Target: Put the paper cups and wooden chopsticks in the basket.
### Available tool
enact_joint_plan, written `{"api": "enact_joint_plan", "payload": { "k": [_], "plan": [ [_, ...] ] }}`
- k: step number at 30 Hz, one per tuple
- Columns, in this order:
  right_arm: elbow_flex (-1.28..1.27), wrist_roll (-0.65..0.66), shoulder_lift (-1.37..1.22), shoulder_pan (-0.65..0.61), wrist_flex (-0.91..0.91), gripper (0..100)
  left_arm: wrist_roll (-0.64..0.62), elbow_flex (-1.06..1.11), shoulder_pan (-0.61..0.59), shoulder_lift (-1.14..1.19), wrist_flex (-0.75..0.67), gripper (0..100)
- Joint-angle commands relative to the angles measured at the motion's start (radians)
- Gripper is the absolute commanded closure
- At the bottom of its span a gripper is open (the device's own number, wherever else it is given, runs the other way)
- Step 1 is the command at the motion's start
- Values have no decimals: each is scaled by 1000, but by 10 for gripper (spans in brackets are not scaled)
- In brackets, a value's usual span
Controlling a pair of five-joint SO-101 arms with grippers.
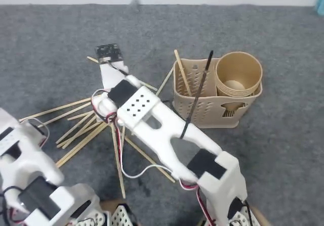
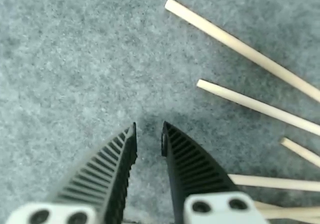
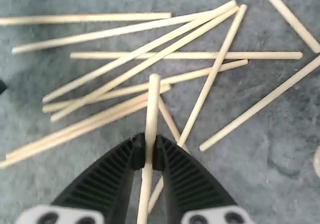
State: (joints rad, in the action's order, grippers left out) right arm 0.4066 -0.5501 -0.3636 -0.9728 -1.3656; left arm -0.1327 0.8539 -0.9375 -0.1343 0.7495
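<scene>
My right gripper (image 3: 148, 151) is shut on one wooden chopstick (image 3: 151, 103), which runs up between its fingers and hangs over a loose pile of chopsticks (image 3: 140, 58) on the grey carpet. In the high view the right arm (image 1: 152, 122) stretches over that pile (image 1: 81, 127). The tan basket (image 1: 202, 107) stands at the right with stacked paper cups (image 1: 238, 74) and a chopstick (image 1: 182, 73) inside it. My left gripper (image 2: 148, 134) hovers slightly open over bare carpet, with nothing between its fingers and chopstick ends (image 2: 235, 96) beside it.
A black cable (image 1: 197, 94) crosses in front of the basket. The left arm (image 1: 25, 170) sits at the near left corner. A pale wall edge borders the carpet at the far side. Open carpet lies to the right of the basket.
</scene>
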Motion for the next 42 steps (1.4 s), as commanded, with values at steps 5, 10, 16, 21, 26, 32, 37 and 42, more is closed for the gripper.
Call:
{"api": "enact_joint_plan", "payload": {
  "k": [5,10,16,21,26,32,37,42],
  "plan": [
    [46,146,225,-12,-97,991,14,-35,11,-8,-17,920],
    [3,250,381,-15,-160,991,15,-35,11,-8,-17,920],
    [-178,405,671,-42,-156,991,17,-33,40,-8,-14,920],
    [-206,428,868,-4,-116,991,17,-33,40,-8,-14,920],
    [-206,494,963,73,-24,991,17,-33,40,-8,-12,920],
    [-206,592,1053,217,203,991,41,-33,40,-8,-12,920],
    [-207,617,1106,295,337,991,80,-33,43,-8,-11,920],
    [-207,597,1135,375,394,991,83,-33,43,-8,-11,920]
  ]
}}
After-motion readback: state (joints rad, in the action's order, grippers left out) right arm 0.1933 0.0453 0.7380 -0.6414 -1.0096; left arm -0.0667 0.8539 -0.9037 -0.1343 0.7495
